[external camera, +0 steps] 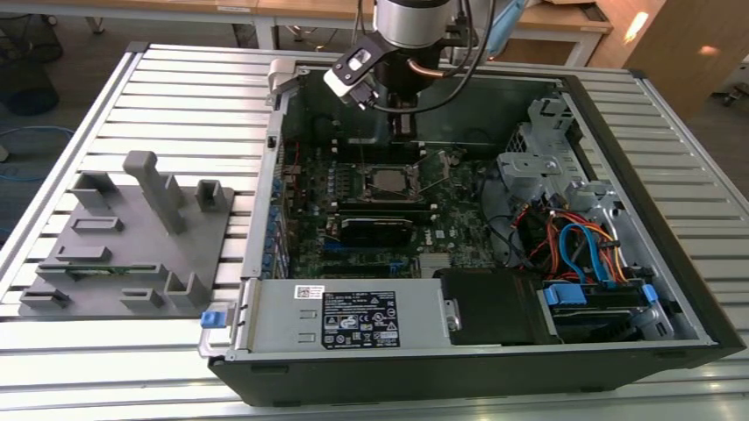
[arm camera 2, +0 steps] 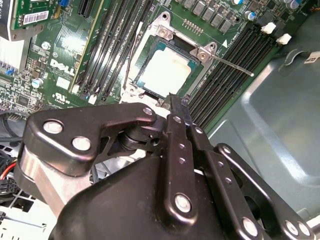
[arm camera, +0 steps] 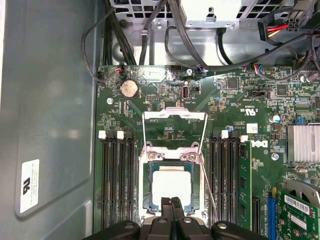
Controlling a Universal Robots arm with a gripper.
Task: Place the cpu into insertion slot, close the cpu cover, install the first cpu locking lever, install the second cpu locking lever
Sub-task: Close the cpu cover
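Currently the end effector [arm camera: 171,201], pressed together and empty, hangs at the edge of the insertion slot [arm camera: 146,189]; the cpu [arm camera: 171,185] lies seated just beyond.

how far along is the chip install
Done: the chip sits in the socket. In hand: nothing; the gripper, shut, hangs at the socket's edge. Left: the cover stands open and a lever sticks out loose.
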